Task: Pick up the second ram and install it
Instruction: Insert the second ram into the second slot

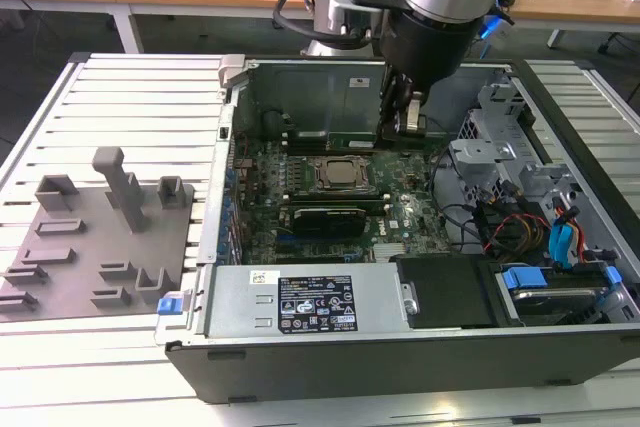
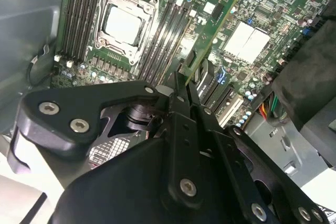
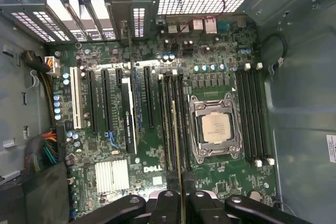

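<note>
Green second ram [image 2: 209,39] (edge-on) in hand [image 2: 185,80]

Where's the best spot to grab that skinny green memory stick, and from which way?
Pinch its two flat faces near the top edge, coming from above. The second ram stands on edge, thin and long, over the motherboard slots; the gripper holds it so, leaving its bottom edge free.

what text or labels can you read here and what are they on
black sticker on the silver cover: too small to read
white lettering on the motherboard: a maker's mark, not quoted
white label on the case wall: cut off, unreadable
second ram in the pincer: no readable print
</note>
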Controlling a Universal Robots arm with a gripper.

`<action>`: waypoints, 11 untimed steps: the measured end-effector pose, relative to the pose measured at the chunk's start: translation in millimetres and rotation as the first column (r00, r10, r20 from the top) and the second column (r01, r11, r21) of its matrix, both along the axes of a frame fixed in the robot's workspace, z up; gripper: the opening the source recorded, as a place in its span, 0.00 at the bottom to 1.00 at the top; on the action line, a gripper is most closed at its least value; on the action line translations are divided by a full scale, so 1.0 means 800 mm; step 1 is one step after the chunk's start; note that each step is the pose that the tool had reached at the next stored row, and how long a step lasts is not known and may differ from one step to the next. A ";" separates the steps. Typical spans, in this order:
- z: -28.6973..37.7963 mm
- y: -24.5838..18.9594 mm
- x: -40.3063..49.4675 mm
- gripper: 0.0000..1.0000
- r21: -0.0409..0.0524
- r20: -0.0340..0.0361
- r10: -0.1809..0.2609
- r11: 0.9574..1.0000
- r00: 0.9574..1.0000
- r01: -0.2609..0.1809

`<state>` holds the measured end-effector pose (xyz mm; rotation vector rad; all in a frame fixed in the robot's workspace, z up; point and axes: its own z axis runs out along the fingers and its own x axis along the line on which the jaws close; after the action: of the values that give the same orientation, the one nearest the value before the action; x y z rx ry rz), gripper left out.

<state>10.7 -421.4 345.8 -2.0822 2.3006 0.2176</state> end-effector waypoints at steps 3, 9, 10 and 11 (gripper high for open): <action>-0.0061 0.0000 0.000 0.14 0.000 0.000 0.000 1.000 1.000 0.000; -0.0144 0.0009 0.000 0.14 0.000 0.000 0.000 1.000 1.000 0.000; -0.0161 0.0010 0.000 0.14 0.000 0.000 0.000 1.000 1.000 0.000; -0.0174 0.0010 0.000 0.14 0.000 0.000 0.000 1.000 1.000 0.000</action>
<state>10.7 -420.6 331.9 -2.0822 2.3005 0.2176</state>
